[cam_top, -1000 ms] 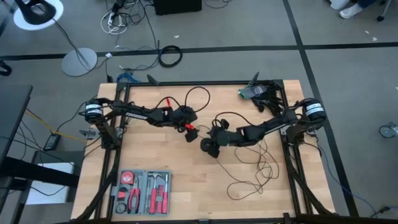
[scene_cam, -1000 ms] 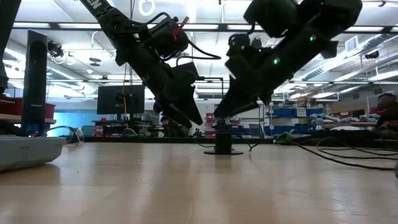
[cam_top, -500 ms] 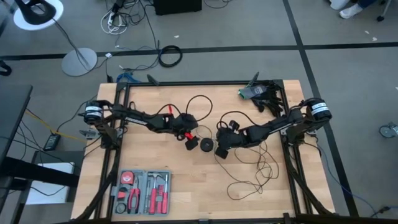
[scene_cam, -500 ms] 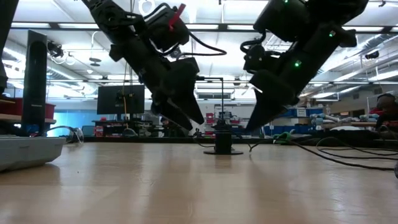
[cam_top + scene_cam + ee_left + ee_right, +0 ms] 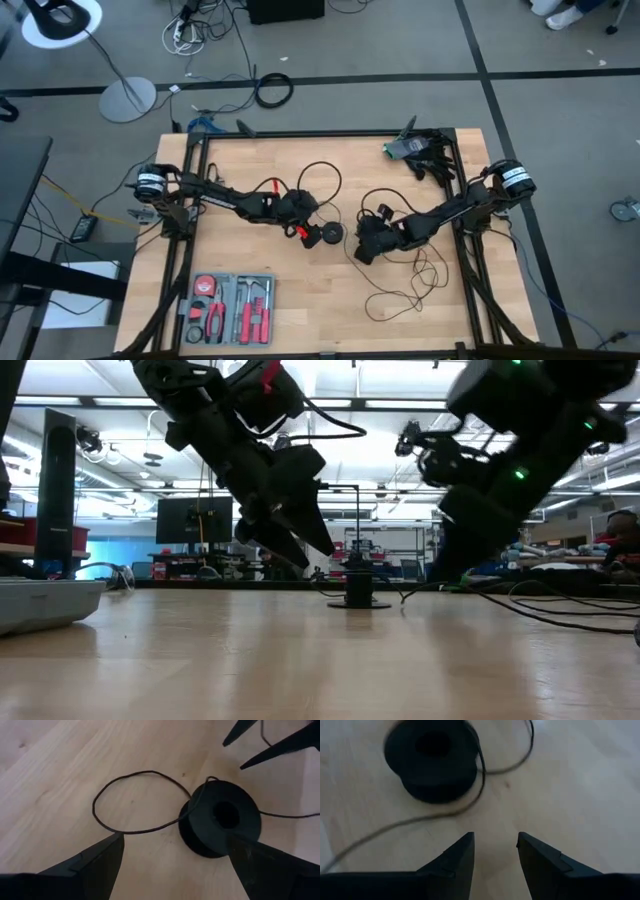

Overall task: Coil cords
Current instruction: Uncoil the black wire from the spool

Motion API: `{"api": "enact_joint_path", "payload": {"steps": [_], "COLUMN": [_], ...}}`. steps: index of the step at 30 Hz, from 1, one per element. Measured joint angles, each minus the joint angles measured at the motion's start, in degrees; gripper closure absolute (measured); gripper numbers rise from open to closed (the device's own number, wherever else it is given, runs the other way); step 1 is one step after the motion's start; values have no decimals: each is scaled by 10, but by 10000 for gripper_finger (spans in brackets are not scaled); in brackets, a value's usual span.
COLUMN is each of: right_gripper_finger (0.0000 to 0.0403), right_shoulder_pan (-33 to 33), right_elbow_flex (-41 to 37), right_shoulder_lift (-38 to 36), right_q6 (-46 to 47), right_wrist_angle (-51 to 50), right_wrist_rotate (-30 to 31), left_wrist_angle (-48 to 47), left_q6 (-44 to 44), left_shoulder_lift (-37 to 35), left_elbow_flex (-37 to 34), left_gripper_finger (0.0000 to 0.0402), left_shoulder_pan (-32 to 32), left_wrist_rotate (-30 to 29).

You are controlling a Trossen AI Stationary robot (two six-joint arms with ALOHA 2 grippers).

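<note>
Wooden table (image 5: 250, 170), framed by black rails, unchanged.
Left arm (image 5: 215, 196) reaching from the table's left edge toward centre, stretched farther in than a second ago.
Right arm (image 5: 450, 208) reaching from the right edge, pulled back rightward since the earlier frames; earlier directly over the spool, now clear of it.
Tool kit tray (image 5: 228, 309) with red-handled tools near the front left edge, same spot.
Dark gloves at the back right corner, not moved.
Left gripper (image 5: 312, 234) low at table centre, just left of the spool, jaws spread wide, nothing between them; wrist view shows the spool ahead of the right-hand finger, without touching.
Right gripper (image 5: 362, 250) just right of the spool, off it, jaws partly apart with a narrow gap, holding nothing in the wrist view; fingertips (image 5: 455, 855) over bare wood.
Black spool (image 5: 329, 233) upright on the table centre between the two grippers, uncovered now; hidden under the right gripper a second ago. Seen also in the low view (image 5: 358, 588), standing alone on the wood.
Thin black cord (image 5: 405, 275) in loose tangled loops across the right front of the table, running up to the spool; one small loop (image 5: 135, 800) lying flat beside the spool, another strand passing the spool's rim (image 5: 482, 772). Not coiled on the spool yet.
</note>
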Motion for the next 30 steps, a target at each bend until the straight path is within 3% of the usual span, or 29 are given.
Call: {"api": "enact_joint_path", "payload": {"steps": [6,10,19,30], "right_gripper_finger": [254,254,254,254], "right_shoulder_pan": [10,4,3,-3], "right_elbow_flex": [-59,-71,-71,-70], "right_shoulder_lift": [0,0,0,0], "right_q6": [24,9,-16,-42], "right_wrist_angle": [106,163,181,227], "right_wrist_rotate": [2,2,2,2], "left_wrist_angle": [3,-6,-142,-152], "left_q6": [-29,-23,19,22], "left_shoulder_lift": [16,53,140,149], "left_elbow_flex": [15,64,197,203], "left_gripper_finger": [49,49,49,49], "left_shoulder_pan": [-13,-19,-20,-20], "left_wrist_rotate": [-28,-43,-65,-86]}}
